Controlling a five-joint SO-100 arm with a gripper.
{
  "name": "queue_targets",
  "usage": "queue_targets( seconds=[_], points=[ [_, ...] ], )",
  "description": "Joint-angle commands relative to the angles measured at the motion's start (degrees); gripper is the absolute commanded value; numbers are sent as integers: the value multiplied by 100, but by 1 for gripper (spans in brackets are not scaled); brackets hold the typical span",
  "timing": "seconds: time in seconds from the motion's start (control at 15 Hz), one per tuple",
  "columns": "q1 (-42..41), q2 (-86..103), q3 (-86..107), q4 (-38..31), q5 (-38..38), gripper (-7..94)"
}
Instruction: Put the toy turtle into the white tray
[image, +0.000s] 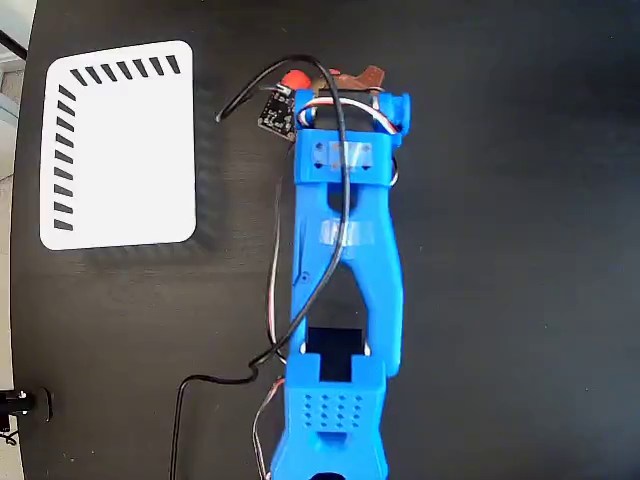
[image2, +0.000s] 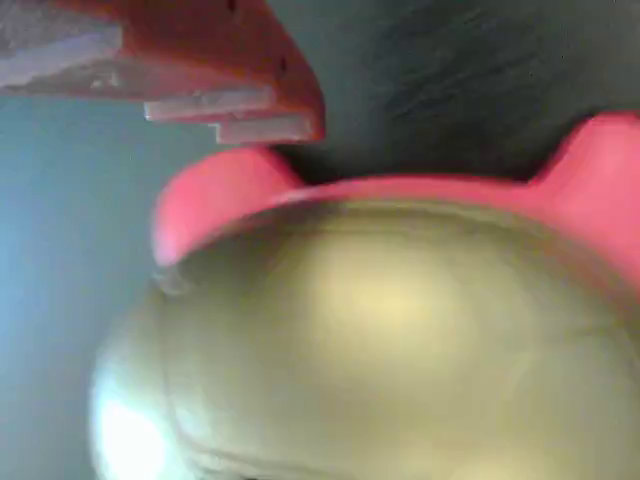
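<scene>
1. Blue arm (image: 345, 260) stretches up the dark table (image: 520, 250) in the fixed view; gripper (image: 335, 78) at its far tip, orange-brown fingers (image: 368, 75) poking out past the wrist.
2. Toy turtle (image: 294, 79) sits right at the gripper tip, only a red bit showing beside the fingers, rest hidden under the arm.
3. Wrist view: turtle (image2: 380, 350) fills the frame, gold shell v. close & blurred, red legs at its top edge. One orange finger (image2: 200, 70) just above it, upper left.
4. Can't tell if the jaws are open or clamped on it; contact not visible.
5. White tray (image: 125, 150) lies well to the gripper's left in the fixed view, apart from turtle, nothing in it.
</scene>
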Motion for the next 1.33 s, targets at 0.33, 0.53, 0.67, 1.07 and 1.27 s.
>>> queue_targets(
  seconds=[0.33, 0.53, 0.67, 1.07, 1.27],
  points=[
    [26, -132, -439, -352, 53, 59],
    [35, -202, -466, -422, 9, 31],
    [44, -167, -492, -396, 18, 15],
    [255, 1187, -202, 0, -105, -4],
    [167, 2417, -18, 343, -220, -4]
  ],
)
